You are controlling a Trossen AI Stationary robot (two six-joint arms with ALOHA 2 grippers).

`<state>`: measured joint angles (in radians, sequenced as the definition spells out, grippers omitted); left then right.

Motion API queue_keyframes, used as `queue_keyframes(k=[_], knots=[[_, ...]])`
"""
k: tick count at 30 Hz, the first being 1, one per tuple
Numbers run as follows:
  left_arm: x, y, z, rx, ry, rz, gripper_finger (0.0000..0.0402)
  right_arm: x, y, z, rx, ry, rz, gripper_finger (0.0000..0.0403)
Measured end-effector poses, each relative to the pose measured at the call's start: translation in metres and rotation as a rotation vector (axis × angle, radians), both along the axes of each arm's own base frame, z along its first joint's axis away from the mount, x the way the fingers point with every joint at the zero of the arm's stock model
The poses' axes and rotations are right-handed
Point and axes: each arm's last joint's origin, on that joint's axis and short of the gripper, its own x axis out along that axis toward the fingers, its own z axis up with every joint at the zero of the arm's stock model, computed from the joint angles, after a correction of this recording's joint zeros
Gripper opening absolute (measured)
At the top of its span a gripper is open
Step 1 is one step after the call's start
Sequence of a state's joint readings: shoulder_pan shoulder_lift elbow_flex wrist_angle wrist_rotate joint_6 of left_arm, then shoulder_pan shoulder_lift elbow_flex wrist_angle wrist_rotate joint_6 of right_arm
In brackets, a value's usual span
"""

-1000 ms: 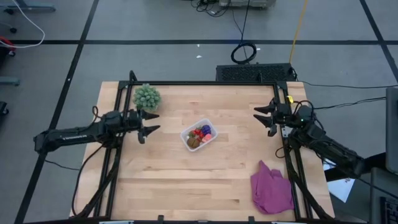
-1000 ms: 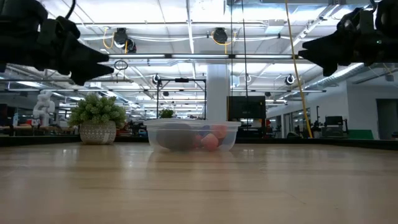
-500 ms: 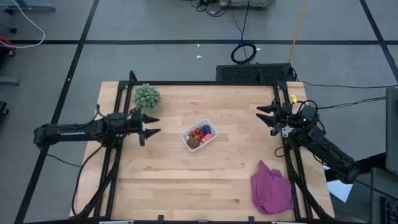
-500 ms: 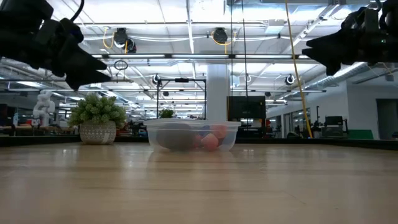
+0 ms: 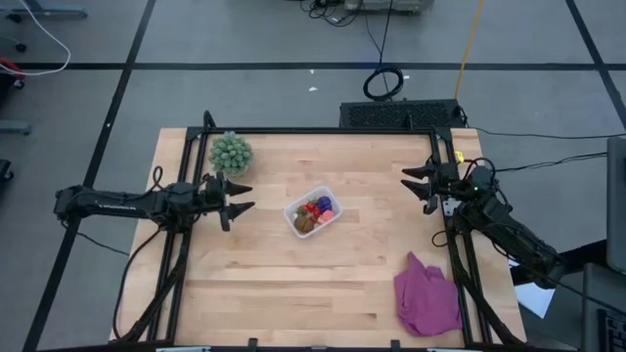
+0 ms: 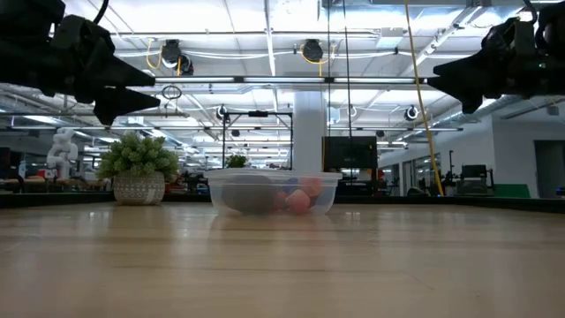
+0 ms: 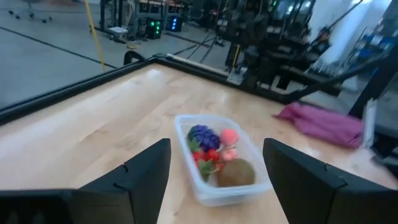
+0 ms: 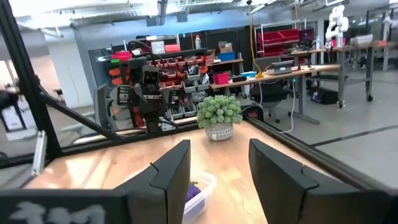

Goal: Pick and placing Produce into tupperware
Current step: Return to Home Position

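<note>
Your left gripper [image 5: 245, 196] hangs over the left side of the table [image 5: 264, 293], fingers spread apart and holding nothing. Its tips point at the tupperware [image 5: 291, 209] in the middle of the board, near but not touching. The right gripper [image 5: 409, 183] sits by the right edge, also parted and bare, well apart from the tub. All the produce [image 5: 313, 212] lies inside the tub. A green plant [image 5: 231, 152] stands far left and a purple cloth [image 5: 427, 298] lies near right.

From table height you see the left gripper [image 6: 157, 91] and the right gripper [image 6: 441, 81] both high above the wood. The tupperware [image 6: 231, 190] stands below and between them, pink fruit [image 6: 298, 199] showing through its wall.

Past your left wrist's fingers [image 7: 143, 177], the tupperware [image 7: 181, 134] lies straight ahead. It holds the purple cluster [image 7: 202, 135], a pink fruit [image 7: 229, 137], red ones [image 7: 208, 155] and the brown round one [image 7: 235, 172].

Past the right wrist's fingers [image 8: 273, 168], only a corner of the tupperware [image 8: 202, 183] shows, with the plant [image 8: 219, 115] beyond.
</note>
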<state>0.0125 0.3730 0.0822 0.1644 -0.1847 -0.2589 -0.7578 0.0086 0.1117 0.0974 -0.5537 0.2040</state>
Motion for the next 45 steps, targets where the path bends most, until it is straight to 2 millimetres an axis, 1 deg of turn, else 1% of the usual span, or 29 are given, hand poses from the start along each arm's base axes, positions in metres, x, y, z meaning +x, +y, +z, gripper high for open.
queue_keyframes(k=[3, 5, 8, 10, 17, 19, 25, 26, 29, 30, 31, 36, 45], knots=[[0.000, -0.001, 0.001, -0.069, -0.024, -0.002, 0.0260, 0.001, -0.001, -0.005, 0.087, -0.007, 0.007, 0.0155], [0.000, -0.002, 0.001, -0.151, -0.039, -0.010, 0.0263, 0.002, -0.001, -0.009, 0.137, -0.007, 0.010, 0.0155], [0.000, -0.003, 0.001, -0.243, -0.054, -0.020, 0.0266, 0.002, -0.002, -0.011, 0.170, -0.008, 0.011, 0.0155], [0.000, -0.003, 0.001, -0.266, -0.058, -0.017, 0.0265, 0.002, -0.002, -0.012, 0.169, -0.007, 0.011, 0.0155], [0.000, -0.003, 0.001, -0.238, -0.054, -0.020, 0.0258, 0.003, 0.000, -0.011, 0.165, -0.011, 0.033, 0.0155], [0.000, -0.003, 0.001, -0.237, -0.053, -0.020, 0.0261, 0.006, 0.006, -0.012, 0.168, -0.003, 0.102, 0.0155], [0.000, -0.003, 0.001, -0.235, -0.053, -0.020, 0.0262, 0.016, 0.033, -0.012, 0.151, 0.023, 0.409, 0.0155], [0.000, -0.003, 0.001, -0.235, -0.053, -0.020, 0.0260, 0.016, 0.036, -0.012, 0.105, 0.026, 0.438, 0.0155], [0.000, -0.003, 0.001, -0.242, -0.055, -0.020, 0.0258, 0.017, 0.043, -0.012, -0.123, 0.018, 0.495, 0.0155], [0.000, -0.003, 0.001, -0.242, -0.054, -0.020, 0.0258, 0.017, 0.045, -0.012, -0.142, 0.014, 0.515, 0.0155], [0.000, -0.003, 0.001, -0.238, -0.054, -0.020, 0.0260, 0.018, 0.047, -0.011, -0.144, 0.012, 0.534, 0.0155], [0.000, -0.003, 0.001, -0.239, -0.054, -0.020, 0.0266, 0.018, 0.048, -0.012, -0.025, 0.021, 0.562, 0.0155], [0.000, -0.003, 0.001, -0.240, -0.054, -0.020, 0.0261, 0.018, 0.048, -0.012, -0.015, 0.031, 0.562, 0.0155]])
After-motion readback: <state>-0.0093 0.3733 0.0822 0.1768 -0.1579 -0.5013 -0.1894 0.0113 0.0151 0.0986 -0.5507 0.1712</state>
